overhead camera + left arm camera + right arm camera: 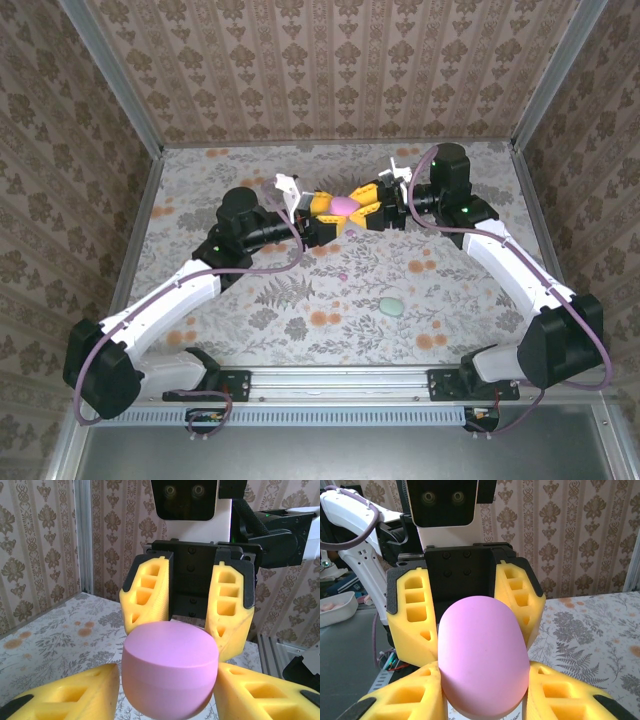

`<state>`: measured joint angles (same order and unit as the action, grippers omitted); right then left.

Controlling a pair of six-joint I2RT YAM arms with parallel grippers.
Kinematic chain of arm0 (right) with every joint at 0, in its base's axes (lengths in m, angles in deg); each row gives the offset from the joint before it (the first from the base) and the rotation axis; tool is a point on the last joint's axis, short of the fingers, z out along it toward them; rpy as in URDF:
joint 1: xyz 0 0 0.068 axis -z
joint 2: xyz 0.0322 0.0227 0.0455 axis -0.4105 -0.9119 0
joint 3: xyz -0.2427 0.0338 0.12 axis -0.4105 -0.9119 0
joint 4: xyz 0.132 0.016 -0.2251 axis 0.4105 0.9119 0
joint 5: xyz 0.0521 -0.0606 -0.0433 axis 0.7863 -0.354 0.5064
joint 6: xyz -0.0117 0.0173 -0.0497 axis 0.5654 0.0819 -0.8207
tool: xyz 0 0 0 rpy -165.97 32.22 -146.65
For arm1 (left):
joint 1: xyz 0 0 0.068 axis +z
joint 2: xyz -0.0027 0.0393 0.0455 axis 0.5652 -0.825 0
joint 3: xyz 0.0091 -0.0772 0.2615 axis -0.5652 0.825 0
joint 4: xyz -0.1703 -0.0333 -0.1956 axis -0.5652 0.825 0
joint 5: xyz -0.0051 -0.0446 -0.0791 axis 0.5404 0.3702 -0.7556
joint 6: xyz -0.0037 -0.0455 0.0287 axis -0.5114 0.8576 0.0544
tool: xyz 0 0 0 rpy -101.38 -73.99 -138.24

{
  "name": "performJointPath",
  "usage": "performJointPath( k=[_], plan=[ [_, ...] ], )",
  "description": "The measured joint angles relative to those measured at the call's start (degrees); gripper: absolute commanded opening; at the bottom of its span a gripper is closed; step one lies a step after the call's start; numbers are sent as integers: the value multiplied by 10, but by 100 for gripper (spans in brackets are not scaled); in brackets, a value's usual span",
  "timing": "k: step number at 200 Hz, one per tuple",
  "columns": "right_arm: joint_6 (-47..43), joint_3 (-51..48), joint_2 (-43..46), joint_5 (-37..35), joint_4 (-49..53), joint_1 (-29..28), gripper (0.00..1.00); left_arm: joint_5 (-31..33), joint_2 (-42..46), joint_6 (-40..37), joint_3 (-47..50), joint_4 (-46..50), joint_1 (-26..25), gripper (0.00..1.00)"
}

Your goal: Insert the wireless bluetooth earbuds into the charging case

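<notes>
Floral-patterned table [200,190] with a pale green case [391,305] and, apart from it, a tiny pinkish earbud [343,274].

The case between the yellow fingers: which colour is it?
The case is plain pinkish-purple, seen best in the right wrist view.

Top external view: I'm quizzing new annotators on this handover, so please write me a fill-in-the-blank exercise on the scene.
1. The pink case sits between the left tool and the ___ tool.
2. Both tools' fingers are ___ in colour.
3. A second case, pale ___, lies on the table.

Missing words: right (the right tool); yellow; green.
</notes>
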<state>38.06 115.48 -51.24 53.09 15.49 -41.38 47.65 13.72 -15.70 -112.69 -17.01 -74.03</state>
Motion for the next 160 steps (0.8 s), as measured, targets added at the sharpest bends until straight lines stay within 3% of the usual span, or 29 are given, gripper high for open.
performJointPath(
  k=[122,160],
  plan=[
    [0,1,0,0,0,-3,34,-2,0,-2,-3,13,-2,50],
    [0,1,0,-1,0,-3,34,-3,0,-7,-7,21,-4,43]
  ],
)
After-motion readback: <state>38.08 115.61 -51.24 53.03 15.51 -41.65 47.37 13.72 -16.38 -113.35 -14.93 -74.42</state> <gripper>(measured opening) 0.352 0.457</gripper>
